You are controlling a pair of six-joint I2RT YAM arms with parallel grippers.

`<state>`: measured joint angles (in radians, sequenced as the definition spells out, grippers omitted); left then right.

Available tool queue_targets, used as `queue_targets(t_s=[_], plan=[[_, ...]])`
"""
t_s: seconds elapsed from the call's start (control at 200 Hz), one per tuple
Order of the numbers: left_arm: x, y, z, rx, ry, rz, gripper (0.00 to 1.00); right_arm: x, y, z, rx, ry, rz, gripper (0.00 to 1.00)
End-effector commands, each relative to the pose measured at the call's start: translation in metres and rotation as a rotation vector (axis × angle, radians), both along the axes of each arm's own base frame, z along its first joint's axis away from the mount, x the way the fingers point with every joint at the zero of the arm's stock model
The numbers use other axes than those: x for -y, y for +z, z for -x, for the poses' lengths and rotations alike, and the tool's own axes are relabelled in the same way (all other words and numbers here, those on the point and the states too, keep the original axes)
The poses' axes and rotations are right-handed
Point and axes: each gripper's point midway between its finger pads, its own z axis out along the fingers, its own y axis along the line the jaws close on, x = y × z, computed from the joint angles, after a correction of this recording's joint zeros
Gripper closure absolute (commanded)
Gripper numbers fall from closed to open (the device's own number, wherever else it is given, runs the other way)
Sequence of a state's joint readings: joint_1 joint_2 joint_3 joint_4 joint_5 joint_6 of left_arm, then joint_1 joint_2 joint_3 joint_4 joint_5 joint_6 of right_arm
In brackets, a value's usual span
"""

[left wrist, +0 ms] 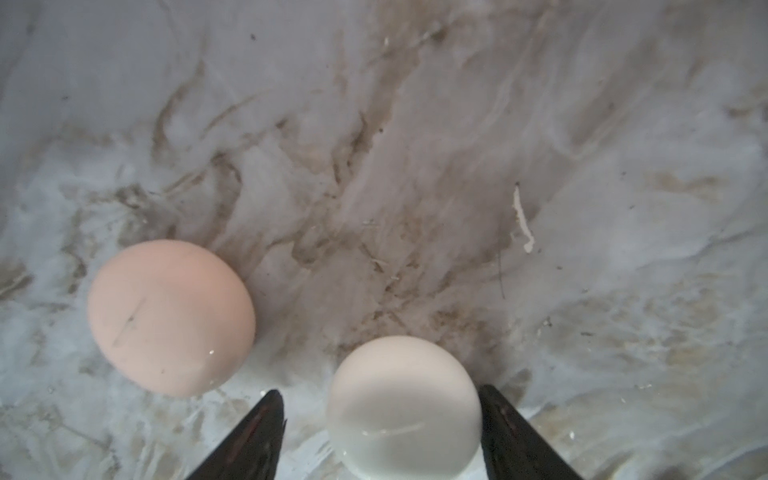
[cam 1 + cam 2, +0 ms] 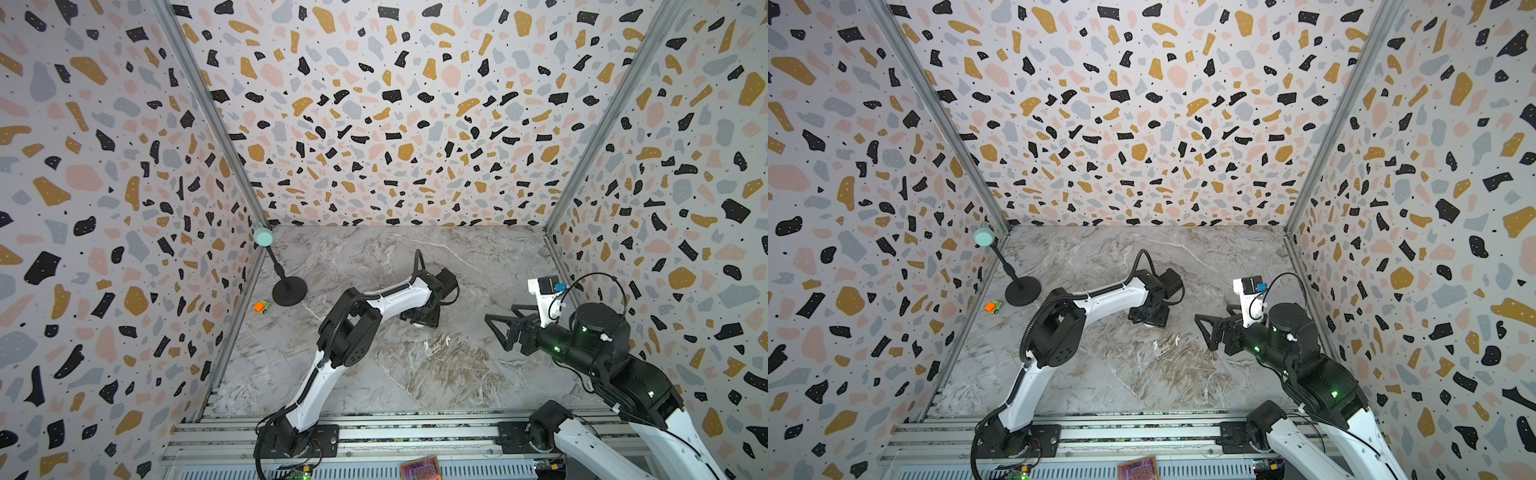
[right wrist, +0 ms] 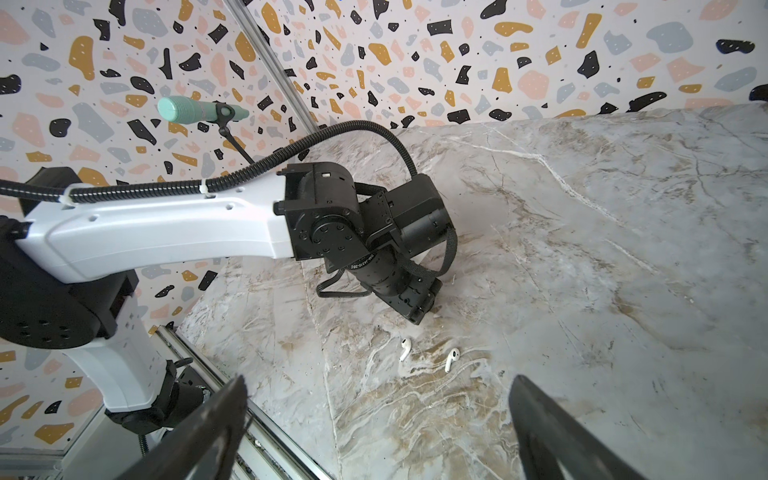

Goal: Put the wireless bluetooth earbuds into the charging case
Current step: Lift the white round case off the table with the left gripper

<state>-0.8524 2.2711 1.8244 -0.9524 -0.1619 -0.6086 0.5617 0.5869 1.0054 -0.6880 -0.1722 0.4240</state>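
Two white earbuds point(image 3: 405, 348) point(image 3: 452, 358) lie side by side on the marble table, seen in both top views point(image 2: 425, 344) point(image 2: 1177, 340). In the left wrist view a white pebble-like charging case point(image 1: 403, 415) sits between the fingers of my left gripper point(image 1: 380, 390). The jaws stand open, with a gap on one side of the case. A pink case point(image 1: 170, 316) rests beside it. Both cases look closed. My right gripper point(image 3: 380, 384) hangs wide open and empty, just right of the earbuds point(image 2: 496, 332). The left wrist hides the cases in the top views.
A black microphone stand point(image 2: 289, 291) with a mint-green head point(image 2: 262, 237) stands at the back left. A small orange toy car point(image 2: 261, 307) lies by the left wall. Aluminium rails point(image 2: 374, 436) run along the front edge. Patterned walls close three sides.
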Motion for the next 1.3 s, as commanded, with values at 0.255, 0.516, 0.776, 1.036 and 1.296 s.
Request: queue_targets(t_s=[0.255, 0.516, 0.776, 1.036, 1.296], plan=[[0.002, -0.040, 0.025, -0.173, 0.162, 0.027, 0.23, -0.002, 0.016, 0.002, 0.028, 0.019, -0.027, 0.02], [-0.015, -0.051, 0.026, -0.199, 0.259, 0.027, 0.34, -0.002, 0.013, 0.002, 0.023, 0.020, -0.020, 0.02], [-0.016, -0.053, 0.024, -0.189, 0.234, 0.023, 0.53, -0.005, 0.010, 0.001, 0.013, 0.027, -0.020, 0.02], [-0.015, -0.044, 0.020, -0.139, 0.111, 0.010, 1.00, -0.009, 0.008, 0.000, 0.000, 0.040, -0.029, 0.02], [-0.004, 0.002, 0.015, 0.010, -0.097, 0.045, 1.00, -0.013, 0.002, -0.001, -0.029, 0.053, -0.032, 0.02]])
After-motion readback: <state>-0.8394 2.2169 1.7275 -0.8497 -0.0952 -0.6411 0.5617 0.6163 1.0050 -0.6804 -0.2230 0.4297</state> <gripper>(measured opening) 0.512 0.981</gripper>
